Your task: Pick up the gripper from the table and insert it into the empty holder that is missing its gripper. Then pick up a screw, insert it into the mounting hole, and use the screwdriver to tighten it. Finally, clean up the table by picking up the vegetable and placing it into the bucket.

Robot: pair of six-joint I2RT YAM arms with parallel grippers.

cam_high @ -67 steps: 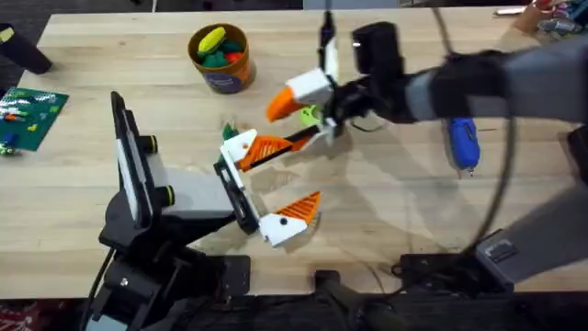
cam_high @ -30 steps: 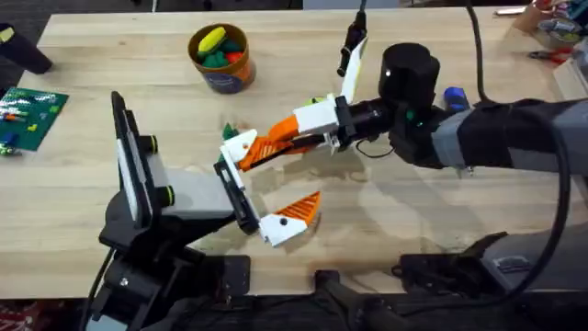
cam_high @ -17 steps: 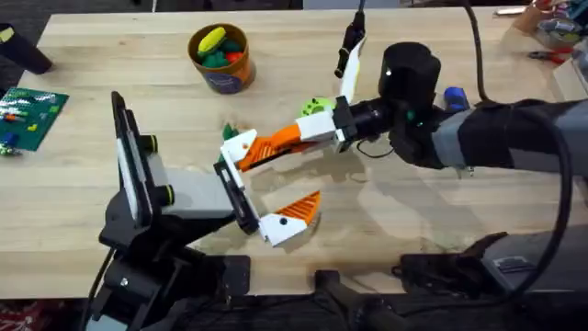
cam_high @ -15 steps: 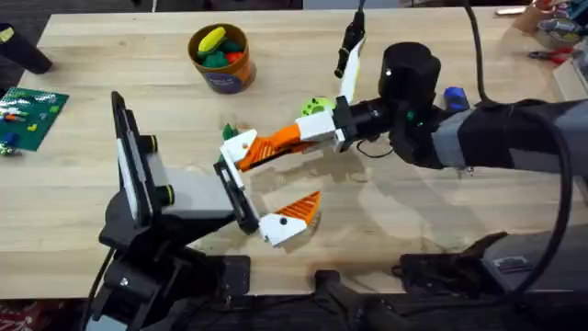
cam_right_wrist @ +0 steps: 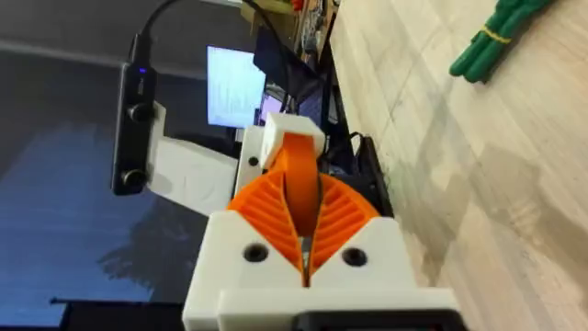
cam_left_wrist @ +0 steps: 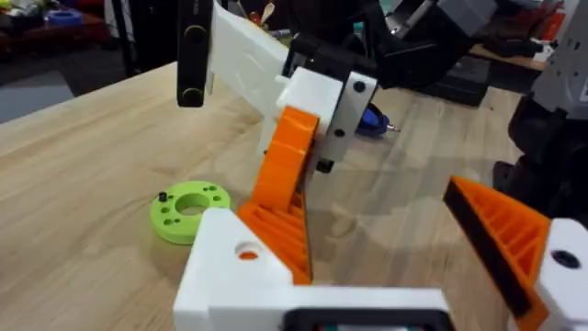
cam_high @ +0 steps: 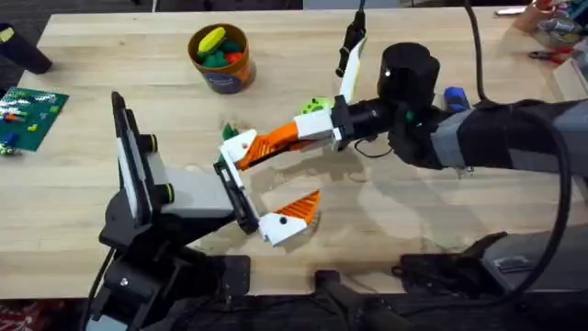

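Gripping the gripper (cam_high: 287,135) by its orange tip, the right gripper (cam_high: 333,125) presses its white base against the holder (cam_high: 238,144). Insertion looks underway, unfinished. Screw, tightening and vegetable (cam_high: 317,105) remain. The left fingers are open.

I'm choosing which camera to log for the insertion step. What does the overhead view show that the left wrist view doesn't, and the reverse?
Overhead adds the round orange bucket holding toys and the flat green board. Left wrist adds the thin metal tip of the blue pen-shaped screwdriver and the small holes in the lime-green toy disc. Both show the orange wedge-shaped finger meeting the white bracket.
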